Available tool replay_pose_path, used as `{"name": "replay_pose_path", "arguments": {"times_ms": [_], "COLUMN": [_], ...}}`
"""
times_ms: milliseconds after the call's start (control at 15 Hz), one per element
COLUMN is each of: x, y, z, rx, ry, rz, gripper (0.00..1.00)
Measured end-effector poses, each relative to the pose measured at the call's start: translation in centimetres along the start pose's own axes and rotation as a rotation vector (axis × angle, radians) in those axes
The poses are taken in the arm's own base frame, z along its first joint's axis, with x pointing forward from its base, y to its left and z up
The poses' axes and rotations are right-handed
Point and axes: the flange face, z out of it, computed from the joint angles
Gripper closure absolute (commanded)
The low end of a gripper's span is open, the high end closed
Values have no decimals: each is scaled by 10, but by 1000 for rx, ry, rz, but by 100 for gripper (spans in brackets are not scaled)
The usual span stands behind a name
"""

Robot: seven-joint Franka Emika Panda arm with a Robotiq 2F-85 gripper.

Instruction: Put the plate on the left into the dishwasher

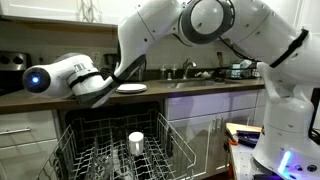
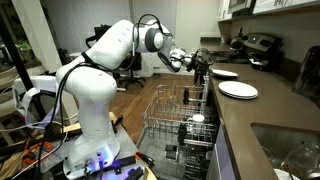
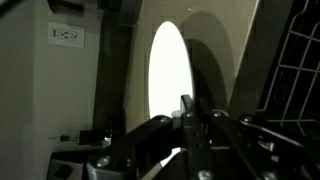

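Nearest, the dishwasher [image 1: 95, 152] stands open with its wire rack [image 2: 175, 115] pulled out, ready to be loaded, and a white cup [image 1: 136, 142] already stands in it. Just behind and above the rack, on the worktop [image 2: 255, 125], lies the plate [image 2: 225, 73]. In an exterior view it is the farther of two, with the other plate [image 2: 238, 90] just beside it toward the sink [image 2: 290, 150]. The hand [image 3: 185, 102] reaches in low from the plate's side. In the wrist view its fingers are pinched almost fully together on the rim, and I judge that thin edge to be the only part a narrow hand can take on so flat a thing. Whether the plate is clear of the worktop I cannot tell. It lies face up and about level. Being round, it has no long axis, only a flat plane, which will likely need tipping onto its edge to slot between the rack's wires. Beyond it is the wall with a socket [image 3: 65, 35].
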Motion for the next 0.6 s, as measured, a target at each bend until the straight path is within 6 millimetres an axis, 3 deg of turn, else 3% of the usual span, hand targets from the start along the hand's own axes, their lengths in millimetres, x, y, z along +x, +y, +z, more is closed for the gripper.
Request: {"name": "replay_pose_path", "arguments": {"times_ms": [600], "x": [2], "y": [-1], "z": [-6], "rx": [0], "ry": [6], "rz": [10], "gripper": [94]}}
